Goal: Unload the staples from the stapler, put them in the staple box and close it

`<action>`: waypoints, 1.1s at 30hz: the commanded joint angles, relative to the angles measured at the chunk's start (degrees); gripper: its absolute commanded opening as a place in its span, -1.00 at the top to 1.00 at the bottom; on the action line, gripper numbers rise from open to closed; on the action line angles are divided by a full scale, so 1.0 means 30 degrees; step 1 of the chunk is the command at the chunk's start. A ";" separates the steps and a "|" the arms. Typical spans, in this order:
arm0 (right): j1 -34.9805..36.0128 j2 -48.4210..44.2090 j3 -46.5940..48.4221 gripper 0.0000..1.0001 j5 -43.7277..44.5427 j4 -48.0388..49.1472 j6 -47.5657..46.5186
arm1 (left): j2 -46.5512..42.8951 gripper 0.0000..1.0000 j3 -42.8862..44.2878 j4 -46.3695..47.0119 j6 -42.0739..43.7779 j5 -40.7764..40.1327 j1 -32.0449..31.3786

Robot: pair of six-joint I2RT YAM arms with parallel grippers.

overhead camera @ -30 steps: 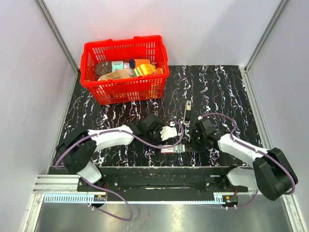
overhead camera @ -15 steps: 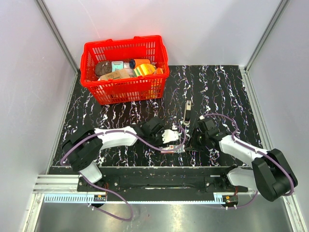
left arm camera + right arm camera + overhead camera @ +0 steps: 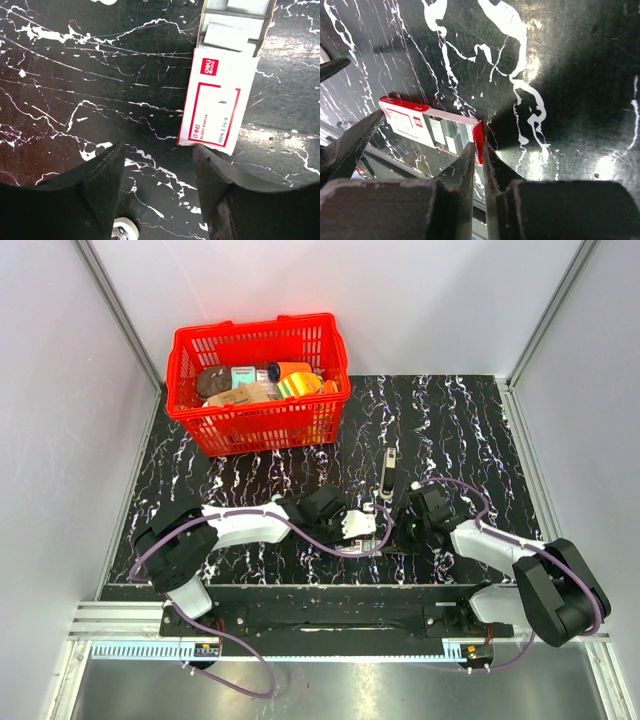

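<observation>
The staple box (image 3: pixel 215 107) lies between left gripper (image 3: pixel 157 149), fingers apart, and right gripper (image 3: pixel 481 147), fingers together.

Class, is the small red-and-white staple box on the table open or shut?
Open. The staple box is slid partway apart, with grey staples bared at one end.

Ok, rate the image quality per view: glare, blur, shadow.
Top external: evenly lit and sharp. Left wrist: staple box print crisp, mild sheen on the tabletop at right, fingers dark and soft. Right wrist: strong glare patches on the tabletop, near fingers shadowed and blurred.
</observation>
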 commanded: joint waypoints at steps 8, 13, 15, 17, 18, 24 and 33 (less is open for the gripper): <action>-0.0089 0.1061 -0.0633 0.70 -0.2173 0.3433 0.1030 | 0.0501 -0.20 0.0972 0.0430 -0.0010 -0.0419 -0.0365; -0.0118 0.1528 -0.0603 0.70 -0.2876 0.4662 0.1118 | 0.0647 -0.19 0.0943 0.0489 0.0019 -0.0507 -0.0453; -0.0089 0.1880 -0.0662 0.68 -0.3169 0.5102 0.1177 | 0.0618 -0.18 0.0972 0.0489 0.0019 -0.0536 -0.0453; -0.0089 0.2232 -0.0778 0.66 -0.3462 0.5745 0.1410 | 0.0618 -0.18 0.0973 0.0430 0.0019 -0.0565 -0.0511; -0.0089 0.2378 -0.0895 0.65 -0.3637 0.6097 0.1499 | 0.0618 -0.18 0.0973 0.0430 -0.0010 -0.0594 -0.0512; -0.0030 0.2906 -0.1101 0.62 -0.4107 0.7387 0.1996 | 0.0618 -0.18 0.1060 0.0343 0.0136 -0.0741 -0.0687; 0.0497 0.4108 -0.0691 0.53 -0.4342 0.8473 0.2378 | 0.0764 -0.17 0.1236 0.0255 0.0224 -0.1034 -0.0893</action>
